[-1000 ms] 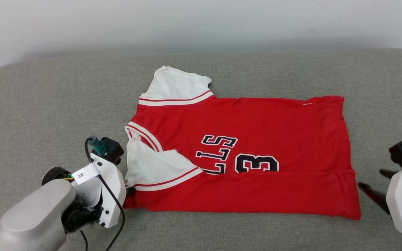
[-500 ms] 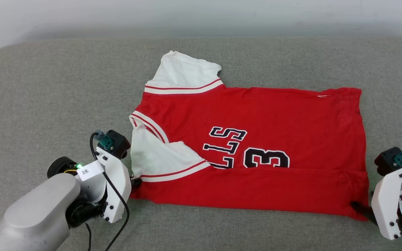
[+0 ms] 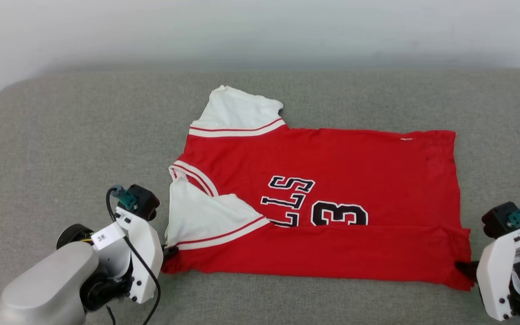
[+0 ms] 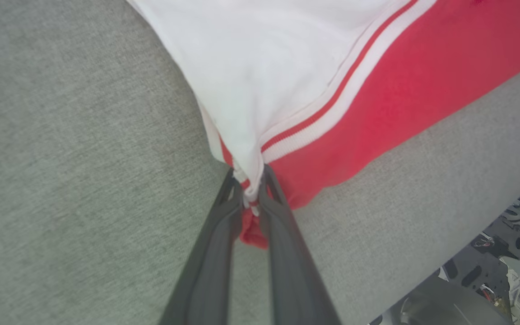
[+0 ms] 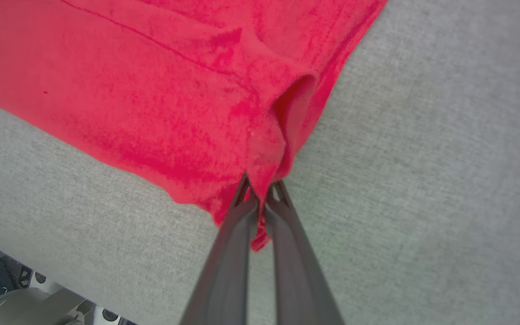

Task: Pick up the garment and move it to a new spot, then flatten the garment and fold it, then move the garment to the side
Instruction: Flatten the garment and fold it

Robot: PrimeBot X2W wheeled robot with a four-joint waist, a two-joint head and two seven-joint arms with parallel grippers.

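Note:
The garment [image 3: 332,171] is a red jersey with white sleeves and a black "3", lying flat on the grey cushion with its near long edge folded up over the lettering. My left gripper [image 3: 169,253] is shut on the garment's near left corner, where white sleeve and red cloth [image 4: 314,149] bunch between the dark fingers [image 4: 217,234]. At the near right corner, my right gripper [image 3: 465,268] is shut on the garment, a pinch of red hem [image 5: 260,149] caught between its fingertips [image 5: 282,225].
The grey fabric cushion [image 3: 84,135] extends well to the left, right and behind the jersey, ending at a pale wall [image 3: 260,27]. Its front edge runs close under both grippers, with robot base parts [image 4: 503,234] below it.
The right gripper moved in to the jersey's near right corner and shut on the hem. The left gripper kept its hold. The head camera shifted, so the whole scene slid in the picture.

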